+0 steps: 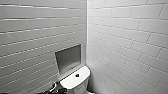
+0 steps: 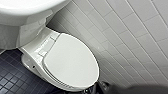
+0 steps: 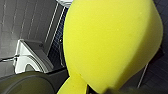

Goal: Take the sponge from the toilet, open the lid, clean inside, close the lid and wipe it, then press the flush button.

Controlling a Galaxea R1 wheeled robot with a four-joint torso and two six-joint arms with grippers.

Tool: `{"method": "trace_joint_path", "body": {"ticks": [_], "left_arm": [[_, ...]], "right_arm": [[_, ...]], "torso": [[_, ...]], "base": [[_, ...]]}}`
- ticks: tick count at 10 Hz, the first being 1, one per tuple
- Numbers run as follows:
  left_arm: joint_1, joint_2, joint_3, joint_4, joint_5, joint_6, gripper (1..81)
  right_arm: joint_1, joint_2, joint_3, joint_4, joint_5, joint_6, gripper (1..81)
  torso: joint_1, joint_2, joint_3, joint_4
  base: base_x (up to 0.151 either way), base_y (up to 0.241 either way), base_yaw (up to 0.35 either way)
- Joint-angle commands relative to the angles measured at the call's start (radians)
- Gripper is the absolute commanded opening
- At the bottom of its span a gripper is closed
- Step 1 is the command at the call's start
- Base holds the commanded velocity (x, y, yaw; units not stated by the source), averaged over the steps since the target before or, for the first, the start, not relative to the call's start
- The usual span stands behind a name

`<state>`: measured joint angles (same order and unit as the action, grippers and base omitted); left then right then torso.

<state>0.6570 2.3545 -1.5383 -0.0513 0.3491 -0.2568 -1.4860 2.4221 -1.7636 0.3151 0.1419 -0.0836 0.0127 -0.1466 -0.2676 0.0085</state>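
The yellow sponge (image 3: 110, 42) looms large right in front of the right wrist camera, and my right gripper is shut on it. The white toilet (image 2: 32, 53) stands against the tiled wall with its oval lid (image 2: 71, 61) down flat over the bowl. My left gripper (image 2: 98, 88) hangs shut and empty near the lid's front end. In the head view, the tank top (image 1: 75, 80) sits below a wall niche, with the round dark flush button (image 1: 77, 75) in its middle. A dark part of my left arm (image 1: 56, 89) shows beside the tank.
White tiled walls (image 1: 125, 37) meet in a corner right behind the toilet. A recessed metal niche (image 1: 68, 58) sits above the tank. The floor (image 2: 10, 80) is small dark blue tiles. A white fixture (image 3: 25, 60) stands beyond the sponge.
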Motion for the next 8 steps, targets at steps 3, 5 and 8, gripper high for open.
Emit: {"method": "trace_joint_path", "body": {"ticks": [3,5,8], "left_arm": [[-0.269,0.045,-0.033,-0.065,0.082,-0.093,1.0],[-0.325,0.075,-0.089,-0.065,0.083,-0.156,1.0],[-0.402,0.121,-0.154,-0.067,0.083,-0.211,1.0]], "right_arm": [[0.046,-0.033,0.035,0.009,-0.053,0.002,1.0],[0.046,-0.032,0.038,0.010,-0.041,0.001,1.0],[0.048,-0.030,0.041,0.012,-0.038,0.002,1.0]], "torso": [[0.000,0.001,-0.094,0.000],[0.001,0.001,-0.135,0.000],[0.002,0.002,-0.186,0.000]], "base": [[0.000,0.000,0.000],[0.000,0.000,0.000],[0.000,0.000,0.000]]}}
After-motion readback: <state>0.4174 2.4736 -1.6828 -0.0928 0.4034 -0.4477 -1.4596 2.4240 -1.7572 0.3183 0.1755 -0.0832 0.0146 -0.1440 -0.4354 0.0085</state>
